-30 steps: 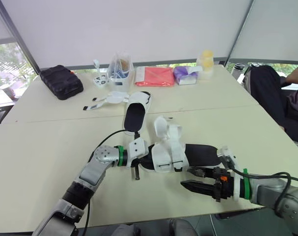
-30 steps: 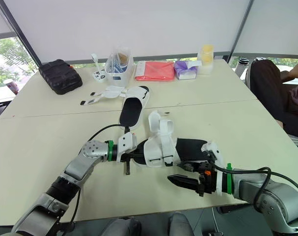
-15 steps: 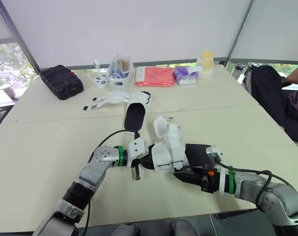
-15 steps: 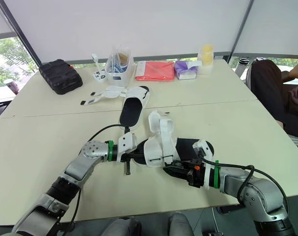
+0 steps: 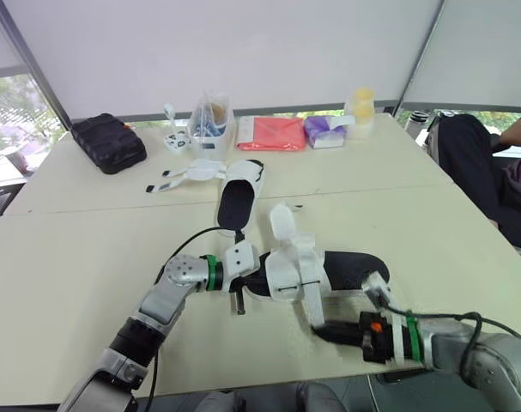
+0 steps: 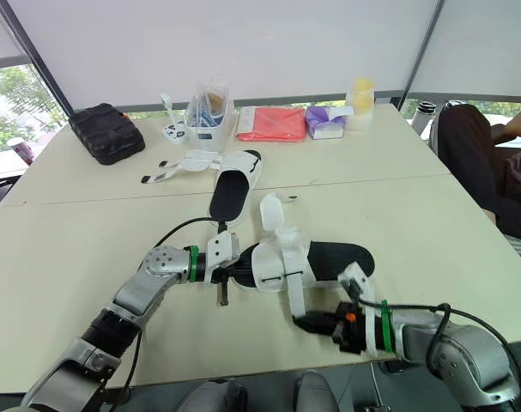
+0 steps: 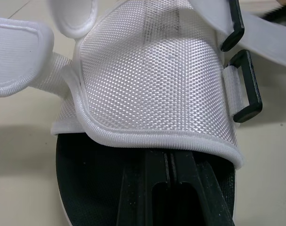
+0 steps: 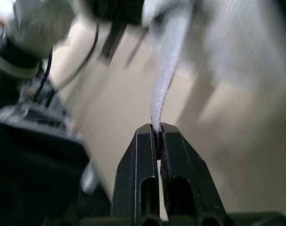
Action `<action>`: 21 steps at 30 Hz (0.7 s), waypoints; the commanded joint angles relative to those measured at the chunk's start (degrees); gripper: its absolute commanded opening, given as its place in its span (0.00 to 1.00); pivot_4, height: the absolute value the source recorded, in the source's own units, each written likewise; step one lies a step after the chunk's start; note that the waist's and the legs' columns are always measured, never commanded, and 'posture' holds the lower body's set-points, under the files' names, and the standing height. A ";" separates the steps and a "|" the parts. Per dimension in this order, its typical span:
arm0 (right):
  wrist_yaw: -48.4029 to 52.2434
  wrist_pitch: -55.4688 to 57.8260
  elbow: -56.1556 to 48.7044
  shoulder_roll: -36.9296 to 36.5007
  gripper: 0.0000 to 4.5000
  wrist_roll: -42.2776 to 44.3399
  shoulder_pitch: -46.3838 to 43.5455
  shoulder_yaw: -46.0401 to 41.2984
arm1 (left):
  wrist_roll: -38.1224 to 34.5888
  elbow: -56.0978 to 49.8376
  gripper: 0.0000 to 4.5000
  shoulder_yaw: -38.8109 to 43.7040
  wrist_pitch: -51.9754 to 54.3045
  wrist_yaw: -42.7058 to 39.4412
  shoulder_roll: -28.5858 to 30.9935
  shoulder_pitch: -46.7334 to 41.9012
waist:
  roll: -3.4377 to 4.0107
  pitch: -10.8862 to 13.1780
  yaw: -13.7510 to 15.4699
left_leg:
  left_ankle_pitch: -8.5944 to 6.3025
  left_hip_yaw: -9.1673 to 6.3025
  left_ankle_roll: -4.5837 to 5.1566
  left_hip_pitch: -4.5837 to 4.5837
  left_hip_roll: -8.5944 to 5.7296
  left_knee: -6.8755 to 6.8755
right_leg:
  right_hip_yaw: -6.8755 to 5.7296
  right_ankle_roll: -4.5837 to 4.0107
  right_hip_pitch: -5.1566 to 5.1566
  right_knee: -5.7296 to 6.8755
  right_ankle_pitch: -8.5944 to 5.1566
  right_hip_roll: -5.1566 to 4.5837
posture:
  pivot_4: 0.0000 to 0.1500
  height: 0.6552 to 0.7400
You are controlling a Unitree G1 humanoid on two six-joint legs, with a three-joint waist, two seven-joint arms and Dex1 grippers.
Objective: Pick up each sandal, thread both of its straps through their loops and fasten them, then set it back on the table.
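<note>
— White mesh over a black footbed: where is the near sandal (image 5: 350, 268) found?
— It is laid flat on the pale beige counter (image 5: 88, 249), toward the 6 o'clock edge, with its toe turned to 9 o'clock and its heel to 3 o'clock.
— How is it met by the left gripper (image 7: 166, 157)?
— From 9 o'clock. Its black fingers (image 7: 138, 188) are seen clenched together, with only a slit between them. They are laid on the footbed under the mesh upper.
— And the right gripper (image 5: 322, 329)?
— It is placed at 6 o'clock of the sandal, just off the sole. Its fingers (image 8: 138, 155) are clamped on the tip of a long white fabric strap (image 5: 311, 300), which is stretched straight from the upper toward them. A second white flap (image 5: 282, 221) is stood up on the 12 o'clock side.
— Is the strap threaded?
— Two black rectangular plastic loops (image 7: 246, 87) are seen at the side of the upper. Whether the strap is passed through either cannot be told.
— The other one?
— A second white sandal with a black footbed (image 5: 239, 193) is laid at 12 o'clock of the first, its near end right beside the left gripper. Its loose straps (image 5: 178, 178) are spread toward 9 o'clock.
— What else is carried?
— Along the 12 o'clock edge, a black padded case (image 5: 108, 142), a clear plastic tub (image 5: 210, 124), a flat red packet (image 5: 270, 133) and a purple tissue pack (image 5: 324, 130) are set.
</note>
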 commanded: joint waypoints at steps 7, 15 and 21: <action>3.77 -3.22 -4.32 -5.59 0.01 -4.58 5.64 5.19 | 2.95 3.52 0.00 -2.04 0.21 0.01 -0.33 0.84 | -0.27 -0.16 0.21 | 0.00 -0.01 -0.01 0.03 0.00 0.00 | -0.03 0.07 0.06 -0.02 -0.04 -0.01 | 1.00 1.00; 4.66 -4.92 -5.48 -7.96 0.01 -6.58 8.44 5.25 | 3.12 5.20 0.00 -2.16 -0.68 -0.14 -0.34 0.38 | -0.41 -0.25 1.37 | -0.02 -0.02 0.00 0.03 0.01 0.00 | -0.04 0.05 0.07 -0.07 -0.03 0.00 | 1.00 1.00; 4.73 -8.96 -6.87 -9.68 0.01 -8.79 12.19 3.30 | 3.14 5.99 0.00 -2.27 -1.17 0.04 -0.61 0.13 | -0.42 -0.28 1.44 | -0.03 -0.03 0.02 0.02 0.01 -0.01 | -0.06 0.05 0.10 -0.13 -0.04 -0.01 | 1.00 1.00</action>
